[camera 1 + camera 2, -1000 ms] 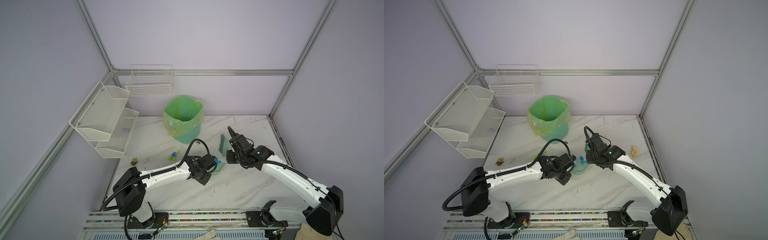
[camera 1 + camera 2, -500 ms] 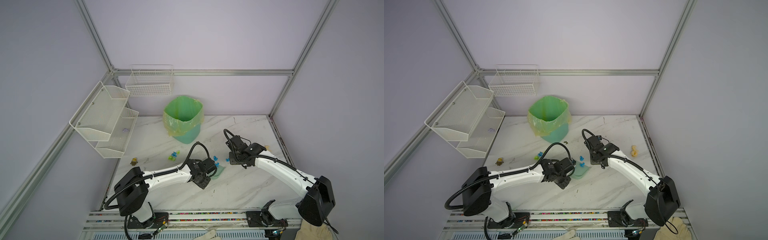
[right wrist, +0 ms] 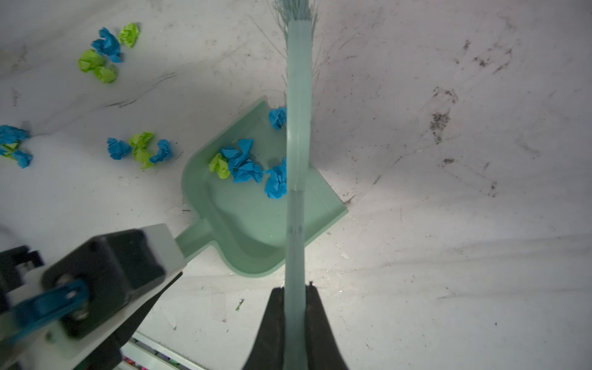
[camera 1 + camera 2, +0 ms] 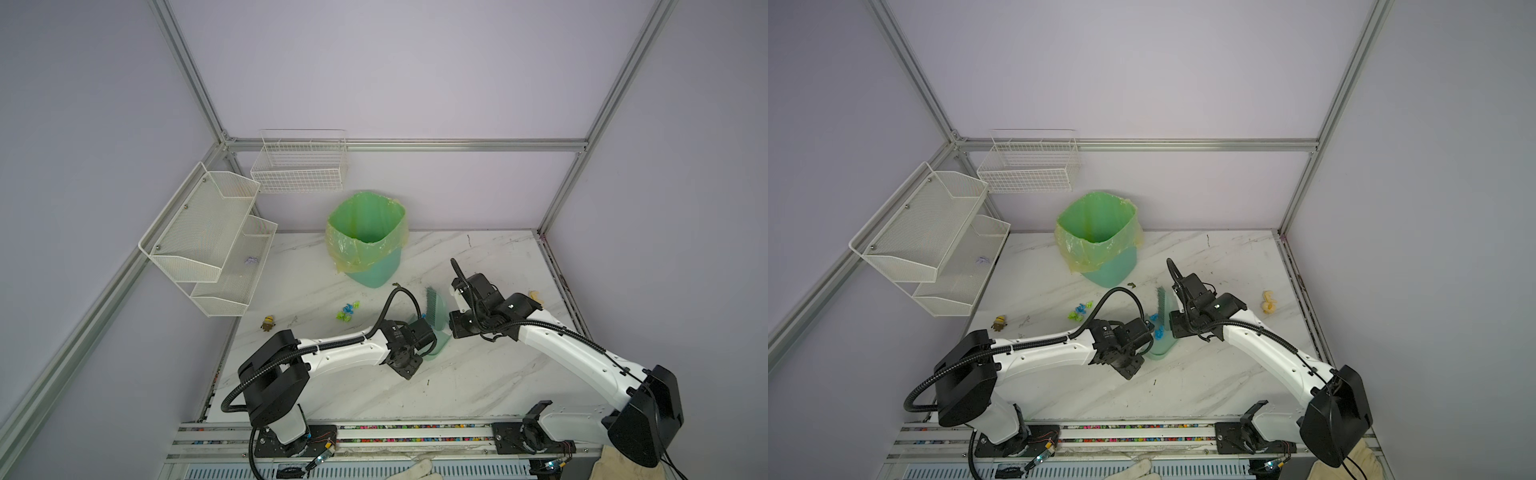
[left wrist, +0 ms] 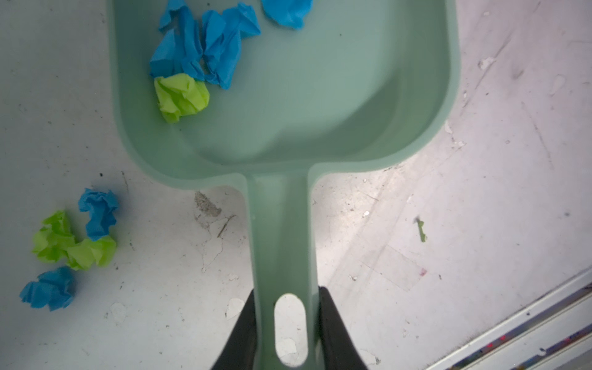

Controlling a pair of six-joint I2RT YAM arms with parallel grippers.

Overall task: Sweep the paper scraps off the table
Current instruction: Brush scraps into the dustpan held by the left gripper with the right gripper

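on the marble tabletop [image 4: 478, 374], before the green-lined bin [image 4: 365, 232], the left gripper [image 5: 290, 298] is pinching the dustpan [image 5: 320, 80] handle. blue and green paper scraps [image 5: 192, 57] are lying inside it, others loose just beside it. the right gripper [image 3: 296, 291], tightly closed, is holding the brush [image 3: 298, 80] across the pan's mouth. the brush, higher a moment ago, is now lowering.

Dustpan [image 5: 320, 96] front lip cut off at frame edge; brush handle [image 3: 298, 96] partly hides paper scraps [image 3: 276, 182].
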